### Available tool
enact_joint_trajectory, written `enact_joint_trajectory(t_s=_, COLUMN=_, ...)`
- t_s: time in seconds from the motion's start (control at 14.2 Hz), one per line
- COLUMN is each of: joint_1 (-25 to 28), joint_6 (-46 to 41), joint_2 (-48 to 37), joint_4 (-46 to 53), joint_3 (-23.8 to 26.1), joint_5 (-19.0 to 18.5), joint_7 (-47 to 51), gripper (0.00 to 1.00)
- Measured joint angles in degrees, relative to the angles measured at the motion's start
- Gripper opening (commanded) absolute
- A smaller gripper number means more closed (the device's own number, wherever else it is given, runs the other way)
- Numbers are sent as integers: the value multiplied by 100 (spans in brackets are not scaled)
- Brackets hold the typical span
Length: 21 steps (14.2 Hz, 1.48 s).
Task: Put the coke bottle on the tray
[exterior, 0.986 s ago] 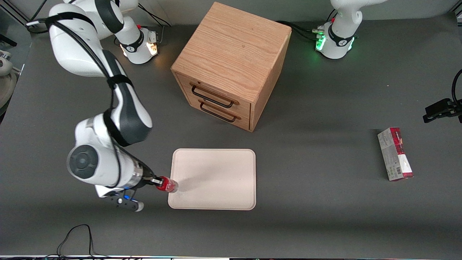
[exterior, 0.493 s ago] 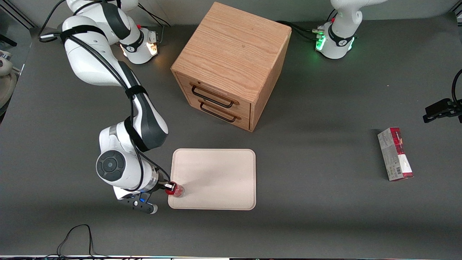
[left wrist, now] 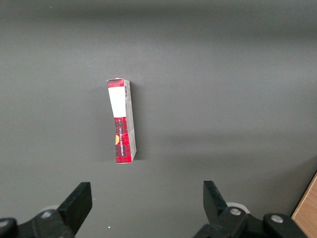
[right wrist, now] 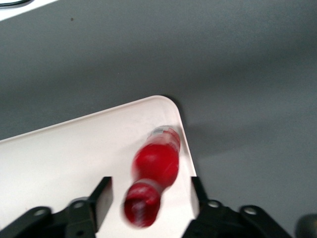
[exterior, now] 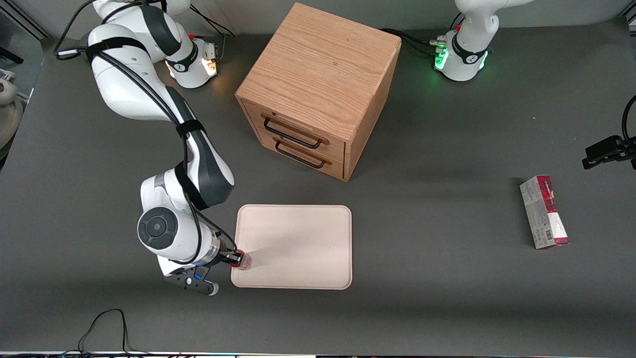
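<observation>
**Coke bottle at the tray corner: handling and visibility notes**

My gripper [right wrist: 150, 182] hangs low over the corner of the tray [exterior: 298, 248] that lies toward the working arm's end and nearest the front camera. My fingers [right wrist: 101, 196] are spread wide. Each stands clear of the coke bottle [right wrist: 156, 161], which sits between them with a visible gap on both sides, so I am not clamping it.

1. Position. The bottle is over the tray surface, just inside the rounded corner and close to the rim. Its cap points toward my palm and its clear base points away.
2. Handling. I judge the bottle to be light, rigid and smooth-walled. It is slim with a narrow base, so it is likely to tip or roll if nudged. The best hold is probably across the red body below the cap, with the pads square to it.
3. Not resolved. The bottle is smeared in the right wrist view. I cannot tell whether its base rests on the tray or whether it is upright or leaning. In the front view my wrist covers most of it [exterior: 243, 260].
</observation>
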Motion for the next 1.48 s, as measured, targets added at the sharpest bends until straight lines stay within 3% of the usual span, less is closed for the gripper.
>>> enact_joint_trajectory(t_s=0.35, joint_1=5, joint_6=-56, joint_2=-20, joint_4=113, joint_3=-6, joint_5=-24, joint_7=3, gripper=100)
enact_joint_trajectory(t_s=0.7, joint_1=-320, joint_6=-1068, joint_2=-746, joint_4=-249, joint_3=-30, joint_5=-33, joint_7=-644, gripper=100)
enact_joint_trajectory(t_s=1.13, joint_1=-1581, joint_6=-1188, joint_2=-3448, joint_4=-3248, joint_3=-117, joint_5=118, joint_7=-3244, gripper=100)
enact_joint_trajectory(t_s=1.48, joint_1=-1763, joint_6=-921, joint_2=-5455, joint_4=-5206, joint_3=-743, joint_5=180, joint_7=-4284, gripper=100)
